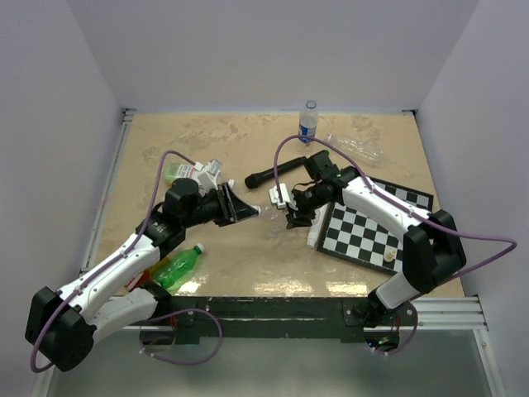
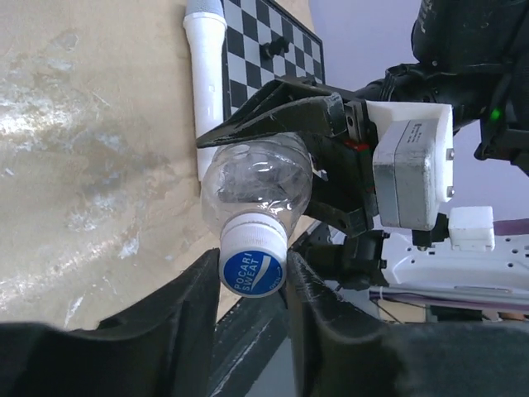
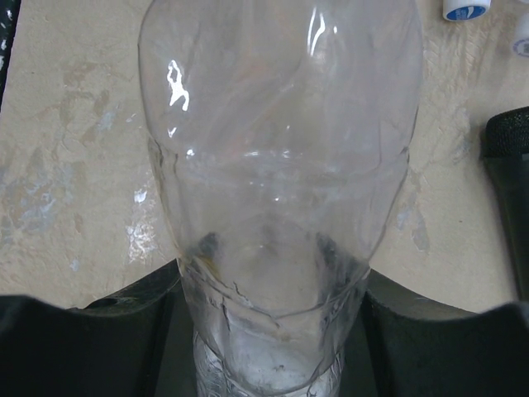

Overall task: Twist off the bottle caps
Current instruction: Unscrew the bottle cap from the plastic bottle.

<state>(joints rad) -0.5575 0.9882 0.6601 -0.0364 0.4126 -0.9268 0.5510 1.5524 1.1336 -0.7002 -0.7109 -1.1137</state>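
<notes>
A clear crinkled bottle (image 2: 256, 178) hangs on its side above the table between my two arms. Its bottle cap (image 2: 253, 258) is white with a blue top. My left gripper (image 2: 253, 285) is opening around that cap, one dark finger at each side. My right gripper (image 3: 273, 339) is shut on the bottle (image 3: 281, 165) near its base, and the body fills the right wrist view. In the top view the left gripper (image 1: 250, 212) and right gripper (image 1: 291, 207) face each other mid-table.
A blue-labelled bottle (image 1: 308, 122) stands at the back, with a clear bottle (image 1: 357, 148) lying beside it. A green bottle (image 1: 182, 264) lies near the left arm. Also here are a chessboard (image 1: 372, 227), a black microphone (image 1: 273, 174), a white microphone (image 2: 207, 83) and a loose cap (image 3: 465, 8).
</notes>
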